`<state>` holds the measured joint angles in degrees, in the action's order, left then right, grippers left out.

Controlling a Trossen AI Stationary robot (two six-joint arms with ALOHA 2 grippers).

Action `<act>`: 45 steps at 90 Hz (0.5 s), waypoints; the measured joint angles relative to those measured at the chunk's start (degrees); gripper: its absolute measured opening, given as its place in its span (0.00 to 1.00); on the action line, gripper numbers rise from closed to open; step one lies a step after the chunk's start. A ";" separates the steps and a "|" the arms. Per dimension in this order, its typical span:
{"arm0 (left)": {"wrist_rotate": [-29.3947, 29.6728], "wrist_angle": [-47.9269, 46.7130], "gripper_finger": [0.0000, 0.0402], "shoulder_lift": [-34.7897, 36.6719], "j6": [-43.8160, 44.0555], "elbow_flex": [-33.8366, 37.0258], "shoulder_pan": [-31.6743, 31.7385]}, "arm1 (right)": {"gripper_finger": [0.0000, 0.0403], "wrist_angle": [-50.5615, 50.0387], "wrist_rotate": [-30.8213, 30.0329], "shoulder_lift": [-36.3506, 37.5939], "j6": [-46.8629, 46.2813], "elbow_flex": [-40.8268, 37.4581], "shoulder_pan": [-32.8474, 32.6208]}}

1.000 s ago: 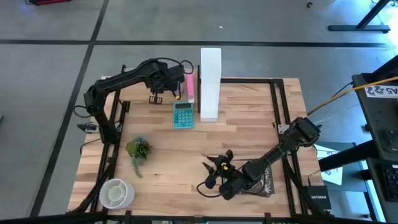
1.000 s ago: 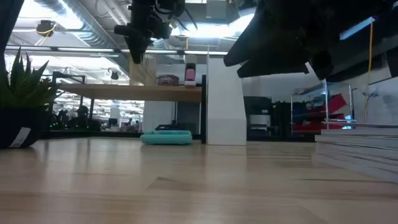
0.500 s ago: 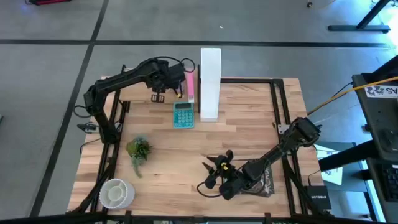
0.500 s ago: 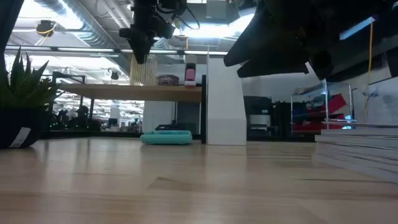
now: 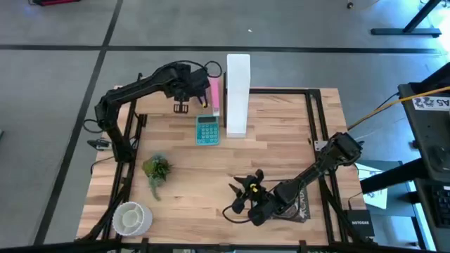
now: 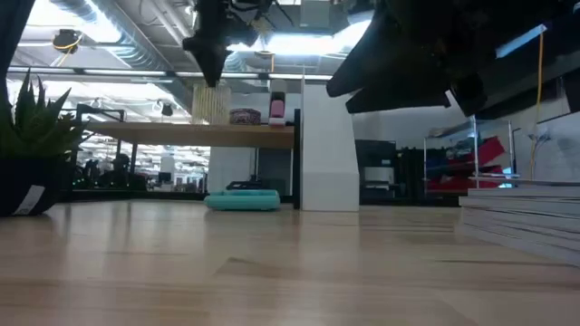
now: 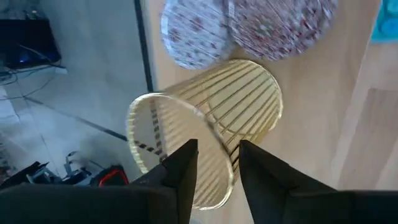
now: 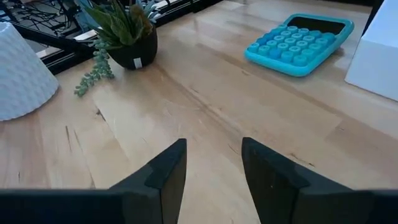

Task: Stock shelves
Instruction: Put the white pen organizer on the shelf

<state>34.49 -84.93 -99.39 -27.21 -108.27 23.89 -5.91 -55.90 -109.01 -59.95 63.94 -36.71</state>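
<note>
A gold wire cup (image 7: 211, 137) (image 6: 211, 104) is at the left part of the raised wood shelf (image 6: 154, 134), with my left gripper (image 5: 181, 107) (image 7: 217, 165) open around its rim from above. Two patterned round tins (image 7: 249, 25) and a pink bottle (image 6: 277, 109) stand on the shelf too. The white file box (image 5: 238, 95) stands upright at the shelf's right end. My right gripper (image 5: 242, 195) (image 8: 214, 158) hovers open over the table's near part, nothing between its fingers. My left gripper is open astride the cup's rim (image 7: 225, 169), not gripping it, one finger (image 7: 181, 171) inside the mouth and the other (image 7: 261, 171) outside the wire wall. The fingers point down from above. The cup is upright, its bottom level with the shelf top; whether it rests there I cannot tell.
A teal calculator (image 5: 207, 130) lies on the table in front of the shelf. A potted plant (image 5: 156, 169) and a white ribbed pot (image 5: 130, 218) stand near the left edge. A stack of magazines (image 5: 301, 205) lies under the right arm at the near right.
My left gripper has moved a little toward the table's right and far edges, its fingers open around the cup's rim. The cup has shifted slightly rightward along the shelf with it.
</note>
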 joint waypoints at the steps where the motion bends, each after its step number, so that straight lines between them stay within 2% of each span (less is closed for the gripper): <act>1: -0.09 0.00 0.25 0.00 0.04 -0.34 -0.03 | 0.34 0.00 0.00 0.00 0.01 0.00 0.00; 25: -0.74 -3.81 0.25 0.02 3.38 -8.55 -3.15 | 0.34 -0.04 0.01 0.00 0.01 0.00 0.00; 45: -0.82 -5.04 0.25 1.88 13.76 -12.14 -10.23 | 0.34 -0.07 0.02 0.00 0.01 0.01 0.00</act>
<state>33.67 -89.97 -97.51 -13.45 -120.41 13.66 -5.98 -55.88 -109.01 -59.94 63.94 -36.71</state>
